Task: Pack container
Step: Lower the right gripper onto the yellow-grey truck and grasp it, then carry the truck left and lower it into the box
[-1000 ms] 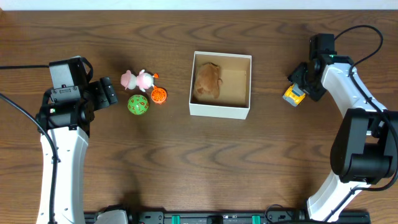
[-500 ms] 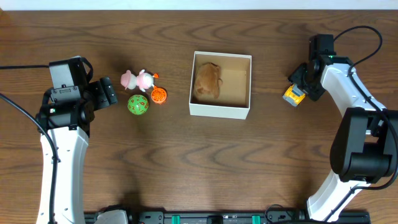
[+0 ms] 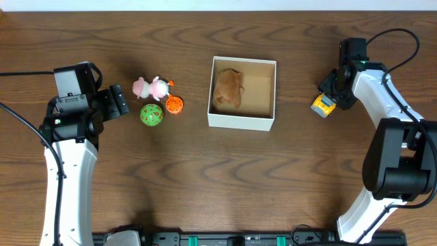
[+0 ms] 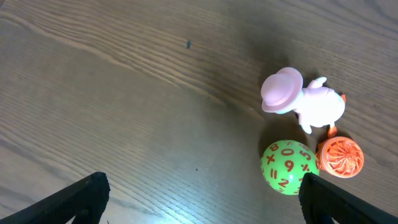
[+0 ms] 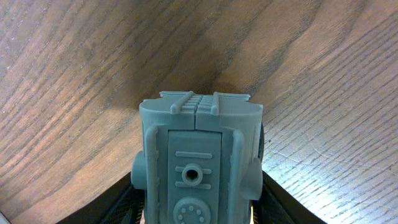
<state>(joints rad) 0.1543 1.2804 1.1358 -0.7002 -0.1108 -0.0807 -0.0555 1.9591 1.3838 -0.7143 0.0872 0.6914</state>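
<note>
The container [image 3: 242, 117] sits at the middle of the table, open side up, with one brown furry toy [image 3: 228, 89] already lying inside against its nine o'clock wall. The rest of its tan floor is bare. We count that as one item packed.

Four things remain outside. Well apart from the box at its nine o'clock stand three toys in a tight cluster: a pink pig [image 3: 151, 87], a green numbered ball [image 3: 151, 115] at the pig's six o'clock, and a small orange ball [image 3: 174, 104] just beside both.

The left gripper [image 3: 123, 101] rests at nine o'clock from that cluster, its jaws spread wide with nothing between them. In the left wrist view only bare wood lies in the gap and the toys sit off at three o'clock.

At three o'clock from the box, the right gripper [image 3: 329, 96] has a yellow and grey toy [image 5: 199, 168]. In its wrist view the dark fingers [image 5: 134, 196] press against both flanks, so we read it as clamped on, though the contact itself is mostly out of frame. We judge the job roughly a fifth done.
</note>
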